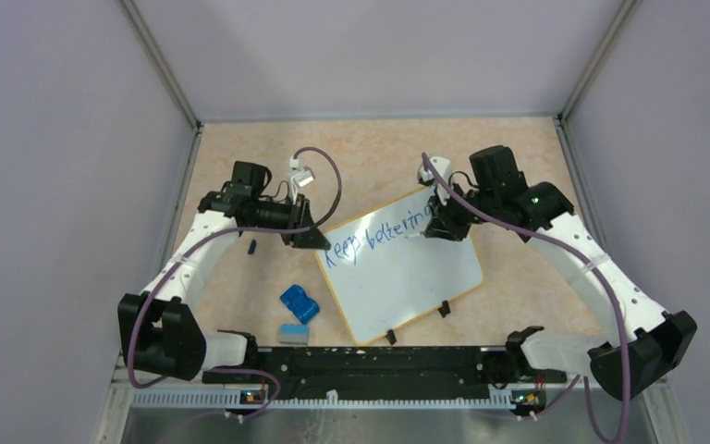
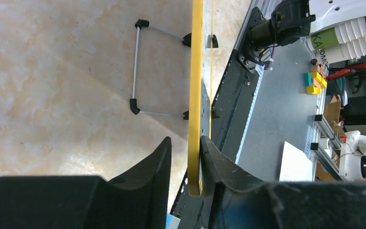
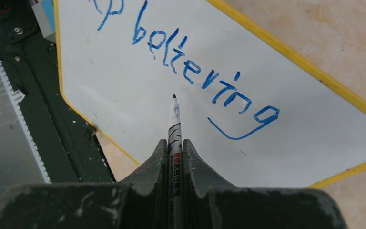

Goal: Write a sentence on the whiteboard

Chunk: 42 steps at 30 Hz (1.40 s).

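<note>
The whiteboard (image 1: 407, 282) lies slanted in the middle of the table, its yellow rim showing and two black clips on its near edge. The sentence (image 1: 379, 239), in blue, reads "keep bettering" along the far edge; "bettering" (image 3: 205, 71) shows in the right wrist view. My right gripper (image 1: 444, 222) (image 3: 174, 142) is shut on a white marker (image 3: 175, 124). The marker's tip is over the bare board just below "bettering"; I cannot tell if it touches. My left gripper (image 1: 312, 236) (image 2: 185, 139) is open and straddles the rim (image 2: 195, 95) at the far left corner. One finger touches the rim; the other stands apart.
A blue eraser (image 1: 299, 302) and a small light-blue block (image 1: 293, 333) lie left of the board, and a small dark cap (image 1: 252, 247) lies farther left. The black base rail (image 1: 370, 359) runs along the near edge. The board's wire stand (image 2: 134, 67) shows under it.
</note>
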Each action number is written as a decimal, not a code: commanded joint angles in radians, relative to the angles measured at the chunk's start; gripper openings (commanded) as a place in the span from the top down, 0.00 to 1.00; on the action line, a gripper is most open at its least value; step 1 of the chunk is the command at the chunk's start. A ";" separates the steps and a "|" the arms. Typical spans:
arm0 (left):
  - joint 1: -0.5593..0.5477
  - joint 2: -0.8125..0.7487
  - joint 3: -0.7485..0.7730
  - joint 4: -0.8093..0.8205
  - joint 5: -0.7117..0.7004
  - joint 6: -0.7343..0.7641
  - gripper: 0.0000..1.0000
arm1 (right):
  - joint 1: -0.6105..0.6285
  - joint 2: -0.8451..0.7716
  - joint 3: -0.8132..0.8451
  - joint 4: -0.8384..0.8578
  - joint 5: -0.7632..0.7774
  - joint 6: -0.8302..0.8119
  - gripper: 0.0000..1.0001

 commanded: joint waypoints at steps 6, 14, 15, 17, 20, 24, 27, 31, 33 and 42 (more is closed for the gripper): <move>-0.001 0.003 0.004 -0.019 0.010 0.044 0.64 | 0.066 -0.061 -0.062 0.077 -0.128 0.035 1.00; -0.001 0.005 -0.005 -0.008 -0.003 0.035 0.65 | 0.171 -0.071 -0.143 0.163 -0.162 0.069 1.00; -0.001 0.006 -0.005 -0.006 -0.003 0.033 0.65 | 0.193 -0.068 -0.148 0.175 -0.143 0.075 1.00; -0.001 0.009 -0.005 -0.005 -0.005 0.031 0.66 | 0.232 -0.062 -0.158 0.203 -0.128 0.084 1.00; -0.001 0.007 -0.010 -0.001 -0.008 0.031 0.67 | 0.271 -0.047 -0.165 0.232 -0.112 0.098 1.00; -0.001 0.008 -0.014 0.001 -0.011 0.030 0.68 | 0.324 -0.027 -0.167 0.244 -0.045 0.076 1.00; -0.001 0.009 -0.015 0.001 -0.011 0.030 0.70 | 0.338 -0.025 -0.168 0.251 -0.041 0.073 1.00; -0.001 0.015 -0.014 0.003 -0.012 0.031 0.73 | 0.351 -0.015 -0.168 0.256 -0.037 0.071 1.00; -0.001 0.018 -0.013 0.003 -0.012 0.031 0.75 | 0.360 -0.010 -0.169 0.257 -0.036 0.070 1.00; -0.001 0.024 -0.013 0.003 -0.018 0.031 0.83 | 0.407 0.000 -0.203 0.298 -0.008 0.087 1.00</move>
